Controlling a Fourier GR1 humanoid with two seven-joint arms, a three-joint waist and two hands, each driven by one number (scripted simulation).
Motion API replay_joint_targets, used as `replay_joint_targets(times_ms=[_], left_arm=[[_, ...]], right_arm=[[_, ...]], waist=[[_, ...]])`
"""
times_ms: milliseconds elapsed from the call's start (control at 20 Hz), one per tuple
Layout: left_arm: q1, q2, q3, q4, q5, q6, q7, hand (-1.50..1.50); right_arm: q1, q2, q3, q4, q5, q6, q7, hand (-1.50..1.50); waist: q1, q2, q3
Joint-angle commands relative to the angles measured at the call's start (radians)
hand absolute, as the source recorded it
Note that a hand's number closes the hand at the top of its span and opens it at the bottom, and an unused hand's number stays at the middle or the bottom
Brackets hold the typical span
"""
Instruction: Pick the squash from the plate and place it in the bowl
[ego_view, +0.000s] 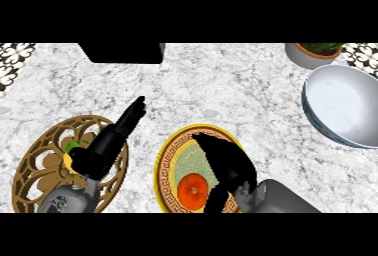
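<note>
Squash is sitting on the near part of the yellow-rimmed plate, right in the middle of the marble counter, so not in the bowl yet. My right hand is over that plate, fingers stretched out flat toward the far left, not curled around anything. The thumb hangs down just beside the squash on its right, and honestly I can't tell if it's touching. The bowl is the big pale one way off at the far right, well apart from the plate. My left hand is also open, fingers straight and pointing away from me, sitting over the right edge of a brown openwork plate on the left, with some green and yellow thing poking out beside it. At the far edge there's a potted plant behind the bowl and a black box further left.
</note>
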Motion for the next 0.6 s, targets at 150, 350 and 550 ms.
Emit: replay_joint_targets(times_ms=[150,350,550], left_arm=[[-0.008,-0.022,0.004,0.006,-0.012,0.002,-0.004,0.0],[0.006,-0.008,0.019,-0.05,0.004,-0.004,0.046,0.0],[0.035,-0.025,0.007,-0.027,-0.016,-0.007,0.007,0.0]], right_arm=[[-0.12,0.135,-0.05,-0.056,-0.218,0.255,0.392,-1.5],[-0.168,0.181,-0.046,-0.006,-0.236,0.23,0.475,-1.5],[-0.157,0.181,-0.016,0.009,-0.224,0.218,0.471,-1.5]], waist=[[-0.01,0.003,0.005],[-0.005,0.001,0.005],[-0.009,0.002,0.005]])
